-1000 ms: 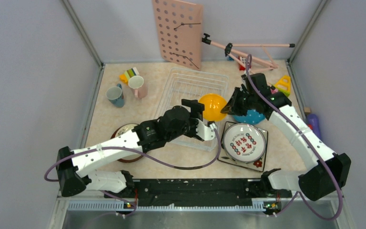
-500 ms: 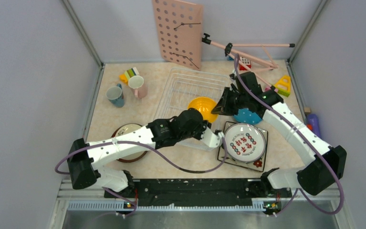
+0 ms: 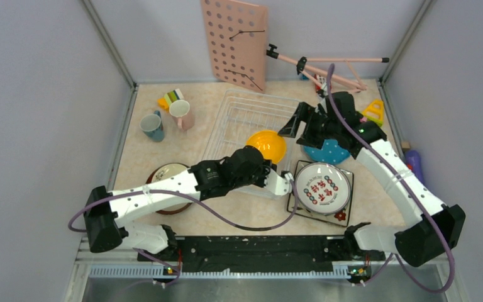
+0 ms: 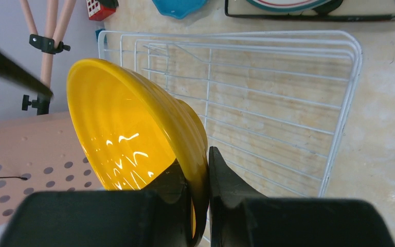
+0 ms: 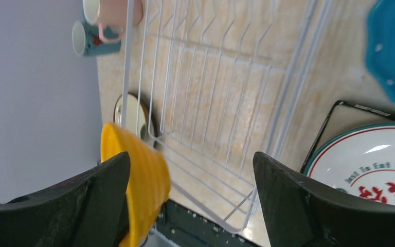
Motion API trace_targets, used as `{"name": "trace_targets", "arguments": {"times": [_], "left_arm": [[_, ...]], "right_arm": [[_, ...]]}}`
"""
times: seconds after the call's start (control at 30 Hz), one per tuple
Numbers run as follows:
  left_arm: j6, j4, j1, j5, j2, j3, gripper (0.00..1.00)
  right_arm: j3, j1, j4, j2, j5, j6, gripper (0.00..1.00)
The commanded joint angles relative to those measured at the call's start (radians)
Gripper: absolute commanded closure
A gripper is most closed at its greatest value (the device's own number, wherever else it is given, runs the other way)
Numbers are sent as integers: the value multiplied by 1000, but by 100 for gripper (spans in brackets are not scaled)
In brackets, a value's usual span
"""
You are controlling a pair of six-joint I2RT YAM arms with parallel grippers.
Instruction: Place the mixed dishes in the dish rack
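Partly hidden behind left fingers (image 4: 227, 181) clamped on its rim, yellow bowl (image 4: 133, 123); right fingers (image 5: 301, 206) apart

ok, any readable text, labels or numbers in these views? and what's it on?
"Eat": black lettering, apparently repeated, ringing the inside of the round white patterned plate in the right wrist view. The words beside it are too blurred to read.
Red characters at that plate's centre: cropped in the right wrist view and too small in the top view, so unreadable.
Nothing else legible in any view.
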Motion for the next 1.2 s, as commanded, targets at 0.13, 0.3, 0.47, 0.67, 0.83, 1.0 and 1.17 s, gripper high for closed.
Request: {"name": "trace_targets", "arguments": {"times": [0.13,0.3,0.47,0.67,0.83,1.0,1.17], "left_arm": [[-278,249,27,139,-187,-99,100],[-520,404,88,254,-283,-181,100],[-902,455,284,354,-309,-155,100],[-1209,537,445,526,-304,-156,100],[-1431,558,534,567,-282,-144,100],[-1674,660,635,692,-247,-163,100],[-1979,899,739,793,-194,-220,100]], "right_arm": [[-116,-107,178,-248,135,47,1],[-189,-109,267,-349,196,-8,1],[-236,-109,334,-379,116,-106,2],[-306,-109,413,-386,-6,-181,2],[-357,-109,488,-398,-110,-209,2],[-398,-101,549,-396,-158,-206,2],[-399,-32,571,-385,-136,-232,1]]}}
